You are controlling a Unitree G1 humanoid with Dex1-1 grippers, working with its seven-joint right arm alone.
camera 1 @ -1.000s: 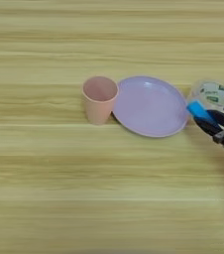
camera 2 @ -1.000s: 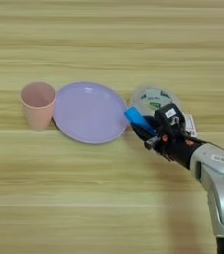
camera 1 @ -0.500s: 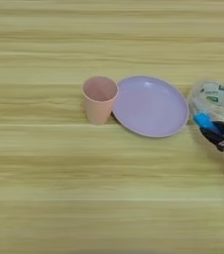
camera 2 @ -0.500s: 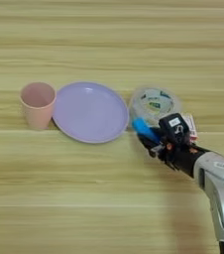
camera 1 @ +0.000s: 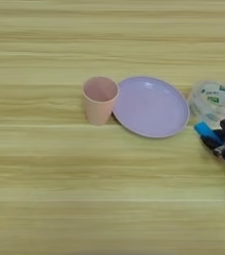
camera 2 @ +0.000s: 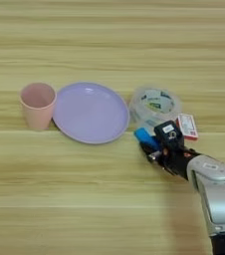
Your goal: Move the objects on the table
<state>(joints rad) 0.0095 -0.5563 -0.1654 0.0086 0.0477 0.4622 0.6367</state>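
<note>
Pulling back from the plate's rim, the right gripper [camera 2: 152, 147] is now sitting lower and further right than a second ago, carrying the blue block [camera 2: 144, 136] with it, so that a clear strip of wood is showing between the block and the lilac plate [camera 2: 90, 112] where they were nearly touching before. The jaws are closed on the blue block, pinching its near end while the far end is sticking out toward the plate, just in front of the clear tape roll [camera 2: 155, 106]. The plate is lying flat near the middle of the surface [camera 2: 109, 45], with the pink cup [camera 2: 37, 105] standing upright just beside its left rim. The red-and-white box [camera 2: 187, 125] is resting flat at the right of the tape roll, close to the gripper's wrist. What is looking risky from here, in my judgement, is the crowding: the forearm is passing right beside the box and the roll, so a sideways swing could be nudging either one, and a block held only by its end could be twisting or slipping out if it is bumping the roll. The roll's core is bearing a green-and-white label and the box some print, but no writing is proving readable.
</note>
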